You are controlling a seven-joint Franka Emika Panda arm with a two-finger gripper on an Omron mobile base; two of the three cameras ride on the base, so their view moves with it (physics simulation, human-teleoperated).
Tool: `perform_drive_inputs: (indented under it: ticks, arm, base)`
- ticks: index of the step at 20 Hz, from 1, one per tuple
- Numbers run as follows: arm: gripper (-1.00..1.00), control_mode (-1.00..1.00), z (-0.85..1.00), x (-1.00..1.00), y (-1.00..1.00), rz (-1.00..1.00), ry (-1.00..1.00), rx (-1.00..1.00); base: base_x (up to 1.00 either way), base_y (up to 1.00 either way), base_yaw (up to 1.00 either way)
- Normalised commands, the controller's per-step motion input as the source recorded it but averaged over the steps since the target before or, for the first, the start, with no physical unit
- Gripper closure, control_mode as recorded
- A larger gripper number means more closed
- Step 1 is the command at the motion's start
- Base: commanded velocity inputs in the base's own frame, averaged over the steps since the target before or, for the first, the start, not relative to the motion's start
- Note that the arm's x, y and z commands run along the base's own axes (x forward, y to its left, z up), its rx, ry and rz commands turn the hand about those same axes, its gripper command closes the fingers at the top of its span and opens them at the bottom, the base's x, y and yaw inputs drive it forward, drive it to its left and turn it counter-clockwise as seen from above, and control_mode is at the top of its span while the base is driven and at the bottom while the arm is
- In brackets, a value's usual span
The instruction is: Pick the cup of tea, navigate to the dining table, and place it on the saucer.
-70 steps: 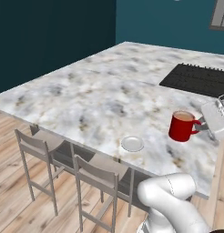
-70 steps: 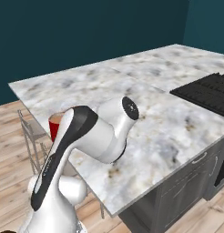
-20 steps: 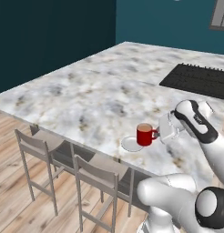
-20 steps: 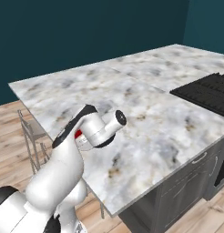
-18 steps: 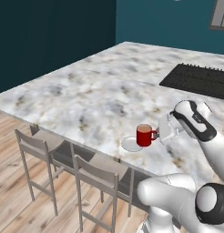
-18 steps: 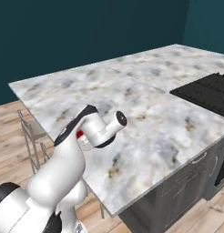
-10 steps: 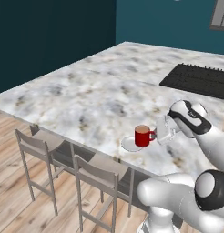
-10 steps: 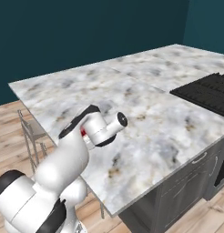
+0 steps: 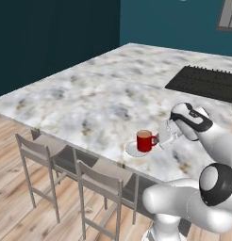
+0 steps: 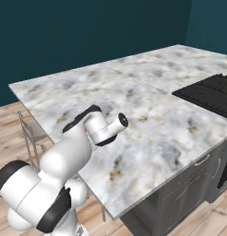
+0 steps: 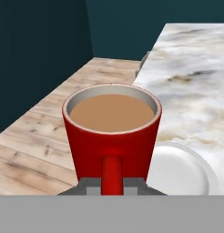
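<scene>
One cup of tea point(image 9: 145, 140) held near the saucer point(image 9: 135, 150)
Right by the dining table point(image 9: 94, 99) front edge; gripper point(image 9: 166, 135) pinches the red handle.

White arm point(image 10: 74, 147) at lower left reaches over the marbled dining table point(image 10: 147, 106); black cooktop point(image 10: 210, 94) at right edge.
</scene>
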Motion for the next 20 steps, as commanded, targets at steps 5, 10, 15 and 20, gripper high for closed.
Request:
perform_drive_inputs:
  ticks: [5, 10, 15, 20]
  arm:
    - [1.00, -1.00, -0.36, 0.12, 0.17, 0.00, 0.03, 0.00]
    - [1.00, -1.00, -0.19, 0.17, 0.04, 0.00, 0.01, 0.00]
    - [1.00, -1.00, -0.01, 0.13, 0.00, 0.00, 0.00, 0.00]
    - [1.00, -1.00, 0.00, 0.10, 0.00, 0.00, 0.00, 0.00]
  base:
    - [0.00, 0.00, 0.00]
    - [0.00, 0.00, 0.00]
    - [0.00, 0.00, 0.00]
    - [0.00, 0.00, 0.00]
